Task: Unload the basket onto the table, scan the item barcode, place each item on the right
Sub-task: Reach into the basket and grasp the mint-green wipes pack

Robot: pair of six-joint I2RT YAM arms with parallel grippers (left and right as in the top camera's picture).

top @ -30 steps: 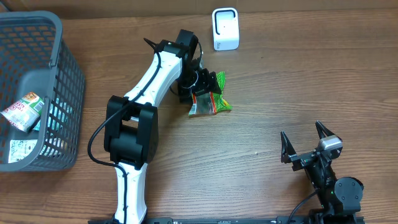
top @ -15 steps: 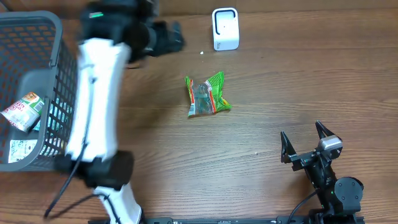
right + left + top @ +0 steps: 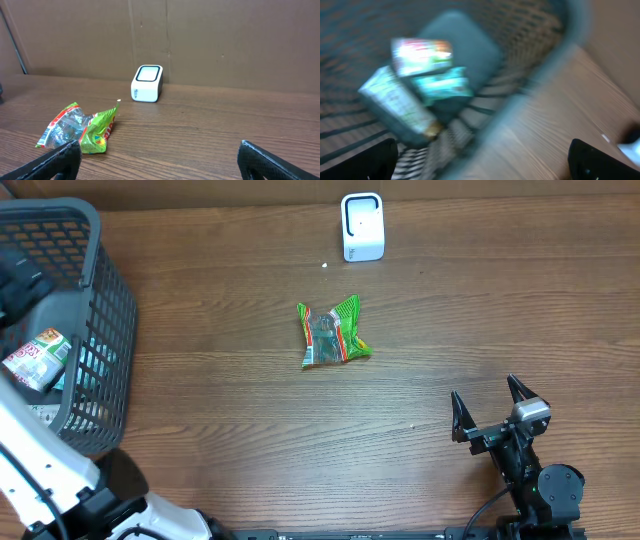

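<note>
A crumpled green snack packet with a clear window lies flat in the middle of the table, held by nothing; it also shows in the right wrist view. The white barcode scanner stands behind it at the table's far edge. My left gripper is open and empty, hovering over the grey basket. It appears in the overhead view only as a dark blur. Open and empty, my right gripper rests at the front right, facing the packet and scanner.
Inside the basket lie several packets, among them a red-and-green one and a long white one. The left arm's white link crosses the front left corner. A cardboard wall backs the table.
The left arm has let go of the green packet and swung left to above the basket. The packet stays on the table. The right arm has not moved.
</note>
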